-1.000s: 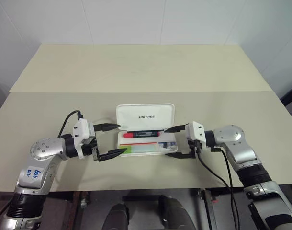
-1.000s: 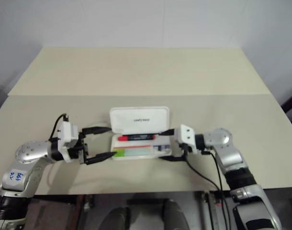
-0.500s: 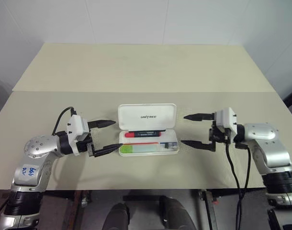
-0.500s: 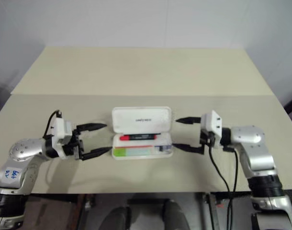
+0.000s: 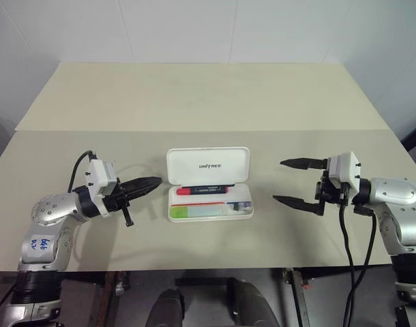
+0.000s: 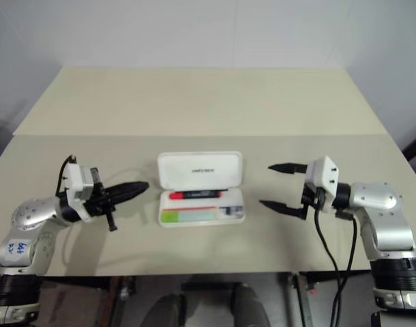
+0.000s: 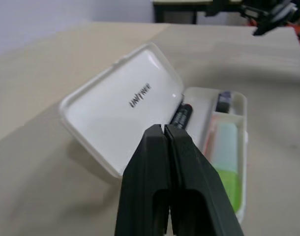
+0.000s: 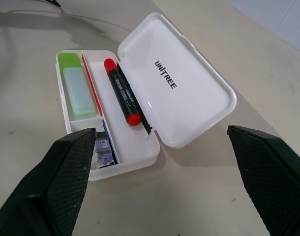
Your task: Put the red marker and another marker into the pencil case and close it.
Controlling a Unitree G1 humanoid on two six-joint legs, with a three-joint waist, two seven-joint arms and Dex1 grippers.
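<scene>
The pencil case (image 5: 209,193) lies open near the middle of the tabletop's (image 5: 208,102) front half, lid up; the red marker (image 8: 121,92) lies in its rear compartment, the green marker (image 8: 75,84) in its front one. A small item (image 8: 102,149) in the end pocket is too dim to identify. The left gripper (image 5: 151,183), fingers pressed together and empty, sits beside the case, while the right gripper (image 5: 294,182) hangs well apart, fingers spread.

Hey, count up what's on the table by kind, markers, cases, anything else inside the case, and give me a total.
Markers: 2, the red marker and the green marker
Pencil cases: 1, the white pencil case, lid open
Small block in the case's small compartment: 1
Thin red pencil: 1
Total: 5
</scene>
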